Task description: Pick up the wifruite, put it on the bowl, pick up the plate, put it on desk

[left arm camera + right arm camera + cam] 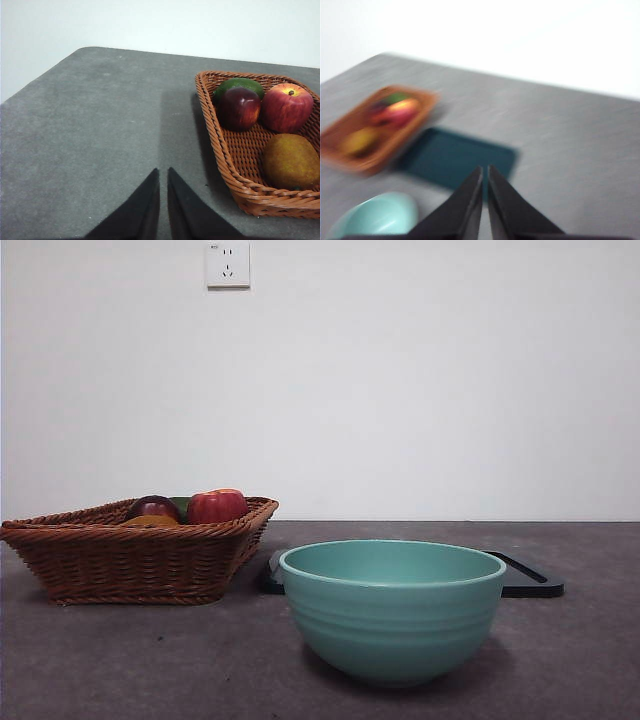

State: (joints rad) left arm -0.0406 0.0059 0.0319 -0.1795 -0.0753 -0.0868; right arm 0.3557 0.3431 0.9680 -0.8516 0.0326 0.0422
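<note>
Wifruite (291,161) sits in wicker basket (227,160) beside red apple (287,107); left gripper (163,175) closed, empty, nearby. Right gripper (485,172) closed short of plate (457,156), view blurred. Risk: clipping basket rim, grabbing the apple

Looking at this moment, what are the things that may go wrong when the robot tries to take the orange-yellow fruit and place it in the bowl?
1. The wifruite lies in the basket close to the wicker wall, so a jaw might catch the rim.
2. The maroon fruit and red apple sit nearby; the left gripper, jaws shut, could grasp or nudge the wrong one.
3. The bowl partly hides the dark plate behind it, so the right gripper might bump the bowl.
</note>
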